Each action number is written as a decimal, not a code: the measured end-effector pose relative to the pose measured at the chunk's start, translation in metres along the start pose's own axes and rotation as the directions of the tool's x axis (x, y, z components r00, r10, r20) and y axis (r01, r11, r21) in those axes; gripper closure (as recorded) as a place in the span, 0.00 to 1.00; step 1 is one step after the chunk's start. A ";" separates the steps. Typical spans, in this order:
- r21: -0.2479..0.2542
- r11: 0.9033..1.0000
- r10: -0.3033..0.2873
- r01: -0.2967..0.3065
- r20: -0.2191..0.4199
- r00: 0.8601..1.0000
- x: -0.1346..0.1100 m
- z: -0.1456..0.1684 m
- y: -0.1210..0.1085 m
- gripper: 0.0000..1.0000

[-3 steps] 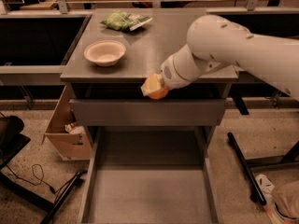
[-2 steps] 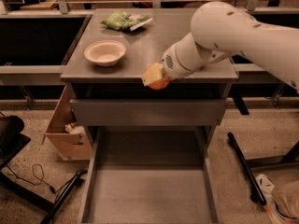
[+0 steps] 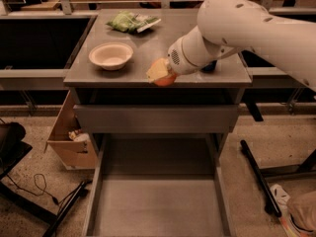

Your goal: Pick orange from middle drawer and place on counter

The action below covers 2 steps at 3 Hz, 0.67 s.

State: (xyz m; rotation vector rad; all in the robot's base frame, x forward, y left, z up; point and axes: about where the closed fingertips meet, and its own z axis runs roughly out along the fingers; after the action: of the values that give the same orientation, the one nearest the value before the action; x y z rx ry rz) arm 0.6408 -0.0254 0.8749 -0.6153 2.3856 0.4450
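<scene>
You raised the end effector (image 3: 162, 74), clenched on the orange (image 3: 167, 80), to the near edge of the tabletop (image 3: 148, 48); setting it down looked next.

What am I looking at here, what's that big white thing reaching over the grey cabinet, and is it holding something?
This is one picture, taken from above and in front, looking down at a grey metal counter. The big white thing is a robot arm. Its gripper, a two-fingered clamp at the arm's end, sits over the counter's front edge and is closed on an orange. On the counter lie a white bowl and a green packet. Below, one drawer is pulled out, and the drawer above it is partly open. A cardboard box stands on the floor at the picture's left.
</scene>
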 end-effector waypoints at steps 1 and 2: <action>0.052 0.999 -0.019 0.016 0.042 0.999 -0.045 -0.011 -0.004 1.00; 0.130 0.991 0.005 -0.017 0.088 0.996 -0.119 -0.014 -0.029 1.00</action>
State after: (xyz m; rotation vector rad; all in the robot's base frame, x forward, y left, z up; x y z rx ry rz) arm 0.7321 -0.0183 0.9576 -0.5132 2.3143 0.3103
